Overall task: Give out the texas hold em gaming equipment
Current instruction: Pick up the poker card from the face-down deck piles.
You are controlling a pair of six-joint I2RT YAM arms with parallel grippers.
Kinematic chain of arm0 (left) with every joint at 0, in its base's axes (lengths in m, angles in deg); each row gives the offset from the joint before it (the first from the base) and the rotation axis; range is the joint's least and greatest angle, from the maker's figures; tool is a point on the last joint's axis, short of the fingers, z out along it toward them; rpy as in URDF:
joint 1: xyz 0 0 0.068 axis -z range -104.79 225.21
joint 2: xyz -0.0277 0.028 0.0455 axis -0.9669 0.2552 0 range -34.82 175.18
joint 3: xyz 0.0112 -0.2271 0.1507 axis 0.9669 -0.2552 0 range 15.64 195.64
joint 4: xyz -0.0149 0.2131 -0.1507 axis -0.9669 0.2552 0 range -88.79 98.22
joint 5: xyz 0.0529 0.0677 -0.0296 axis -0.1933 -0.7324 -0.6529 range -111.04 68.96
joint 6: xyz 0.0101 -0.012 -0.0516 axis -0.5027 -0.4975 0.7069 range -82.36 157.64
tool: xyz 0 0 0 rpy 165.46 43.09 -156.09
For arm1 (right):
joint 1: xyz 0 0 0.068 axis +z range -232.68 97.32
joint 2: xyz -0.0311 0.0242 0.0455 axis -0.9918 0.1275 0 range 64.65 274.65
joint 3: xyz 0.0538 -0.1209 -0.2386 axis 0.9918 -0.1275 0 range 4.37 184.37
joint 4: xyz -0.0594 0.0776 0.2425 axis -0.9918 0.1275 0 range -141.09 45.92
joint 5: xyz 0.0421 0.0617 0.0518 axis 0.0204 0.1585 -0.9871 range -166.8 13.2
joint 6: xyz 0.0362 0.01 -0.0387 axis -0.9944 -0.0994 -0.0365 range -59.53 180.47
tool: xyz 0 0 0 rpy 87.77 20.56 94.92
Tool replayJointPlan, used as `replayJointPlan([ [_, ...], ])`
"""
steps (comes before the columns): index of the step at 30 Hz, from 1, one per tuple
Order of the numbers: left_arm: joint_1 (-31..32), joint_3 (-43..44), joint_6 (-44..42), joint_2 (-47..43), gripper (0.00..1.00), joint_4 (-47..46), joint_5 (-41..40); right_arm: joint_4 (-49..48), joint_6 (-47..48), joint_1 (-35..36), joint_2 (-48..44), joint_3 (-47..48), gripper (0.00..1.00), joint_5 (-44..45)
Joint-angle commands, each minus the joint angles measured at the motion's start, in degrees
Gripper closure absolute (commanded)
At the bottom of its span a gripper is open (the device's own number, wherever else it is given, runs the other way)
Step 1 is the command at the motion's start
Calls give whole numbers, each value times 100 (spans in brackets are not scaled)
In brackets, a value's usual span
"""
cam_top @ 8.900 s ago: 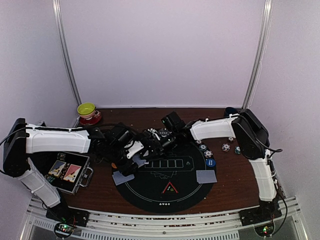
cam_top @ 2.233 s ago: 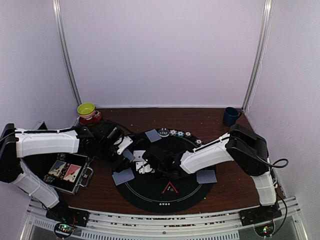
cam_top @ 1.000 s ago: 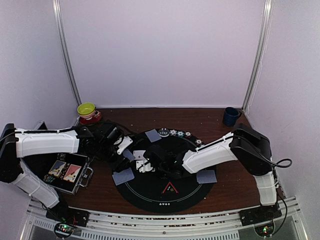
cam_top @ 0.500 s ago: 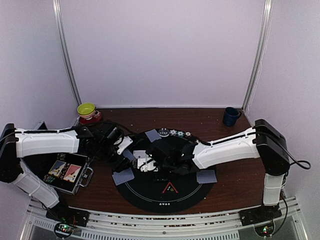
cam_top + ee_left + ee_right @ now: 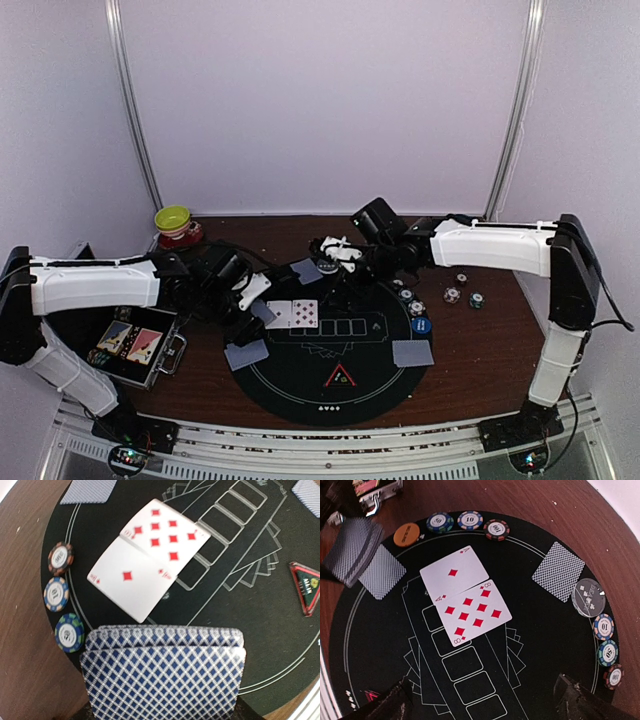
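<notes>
Two face-up cards, an ace of diamonds [image 5: 454, 575] and an eight of diamonds [image 5: 472, 612], lie side by side on the black round mat [image 5: 370, 385], overlapping its first printed slots. My left gripper [image 5: 248, 293] is shut on the grey-blue-backed deck [image 5: 162, 670], held over the mat's left edge; the deck hides its fingers. My right gripper [image 5: 482, 700] is open and empty, above the mat's far side [image 5: 335, 252]. Face-down cards [image 5: 246, 354] [image 5: 413, 352] [image 5: 306, 270] lie on the mat. The red triangle marker [image 5: 340, 377] sits near the front, the blue disc [image 5: 420, 325] at the right, the orange disc [image 5: 406, 534] at the left rim.
Poker chips lie along the mat's left rim [image 5: 55, 593] and right rim [image 5: 608, 652], with more on the wood at the right [image 5: 452, 295]. An open metal case [image 5: 135, 343] sits at the near left. The yellow-green bowl [image 5: 172, 217] on its red saucer stands at the back left.
My right arm has drawn back from the mat's middle to its far side, leaving the ace and eight face up in the open. My left arm has stayed put with the deck.
</notes>
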Motion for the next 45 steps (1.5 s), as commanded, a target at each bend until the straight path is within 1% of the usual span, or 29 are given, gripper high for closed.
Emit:
replayJointPlan([
  [1,263,466,-146,178,35,-103,98,220,-1035,-453,325,447,0,-1809],
  [5,524,769,-219,474,35,-26,99,-33,-1647,-686,613,530,0,-2796],
  [10,756,1131,-259,800,35,153,34,-460,-2298,-741,901,416,0,-3976],
  [14,771,1260,-262,947,35,204,-11,-1372,-3027,-741,863,-3,5,-4560],
  [20,805,1394,-284,1109,35,229,8,-2315,-3944,-715,857,-393,12,-4802],
  [26,844,1513,-308,1216,35,229,15,-2365,-4195,-596,1129,-342,16,-4853],
  [36,908,1614,-331,1283,35,229,49,-2722,-4598,-334,1354,-350,20,-5150],
  [45,972,1685,-323,1410,35,229,49,-2874,-4810,-155,1511,-366,23,-5154],
])
